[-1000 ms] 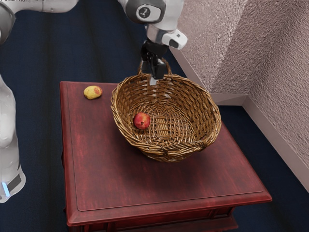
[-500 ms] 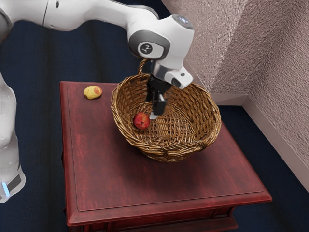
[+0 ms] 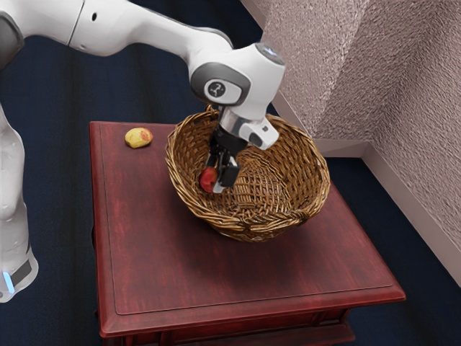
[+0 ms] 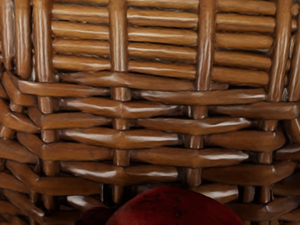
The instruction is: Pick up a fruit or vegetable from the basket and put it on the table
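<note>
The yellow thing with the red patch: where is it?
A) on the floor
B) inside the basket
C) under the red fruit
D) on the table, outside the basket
D: the yellow thing rests on the table near its corner at the exterior view's upper left, apart from the basket.

The round brown wicker basket (image 3: 297,169) walls the gripper (image 3: 217,177) in all around; beside the white arm (image 3: 248,79), its wide mouth stands open.
</note>
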{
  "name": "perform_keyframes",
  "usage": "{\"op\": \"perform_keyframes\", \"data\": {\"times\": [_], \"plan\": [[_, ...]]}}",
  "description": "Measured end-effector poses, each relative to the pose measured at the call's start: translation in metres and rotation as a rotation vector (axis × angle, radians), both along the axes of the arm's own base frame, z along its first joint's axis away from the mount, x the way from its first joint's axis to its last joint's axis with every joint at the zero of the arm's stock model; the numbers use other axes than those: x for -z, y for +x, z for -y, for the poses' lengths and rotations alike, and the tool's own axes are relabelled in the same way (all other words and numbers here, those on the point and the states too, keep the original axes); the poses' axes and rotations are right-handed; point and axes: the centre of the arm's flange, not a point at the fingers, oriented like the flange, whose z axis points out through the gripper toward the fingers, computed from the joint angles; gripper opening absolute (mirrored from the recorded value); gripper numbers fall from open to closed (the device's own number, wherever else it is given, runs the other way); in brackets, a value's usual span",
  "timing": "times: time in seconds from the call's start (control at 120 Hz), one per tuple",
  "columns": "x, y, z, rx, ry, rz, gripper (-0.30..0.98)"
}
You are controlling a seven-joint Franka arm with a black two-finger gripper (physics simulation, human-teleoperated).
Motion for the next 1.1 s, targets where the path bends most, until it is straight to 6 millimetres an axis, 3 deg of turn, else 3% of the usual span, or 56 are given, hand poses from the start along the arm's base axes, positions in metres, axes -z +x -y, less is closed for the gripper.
{"op": "perform_keyframes", "data": {"times": [0.442,0.575,0.675,0.842,0.95,1.1], "plan": [[0.009,-0.001,-0.003,-0.008,0.000,-0.005,0.46],[-0.006,-0.012,-0.003,-0.021,0.011,-0.052,0.45],[-0.027,-0.016,0.001,-0.021,0.017,-0.057,0.43],[-0.079,-0.028,0.041,0.040,0.037,0.004,0.43],[-0.102,-0.056,0.073,0.075,0.060,0.026,0.43],[-0.116,-0.097,0.122,0.120,0.080,0.023,0.43]]}}
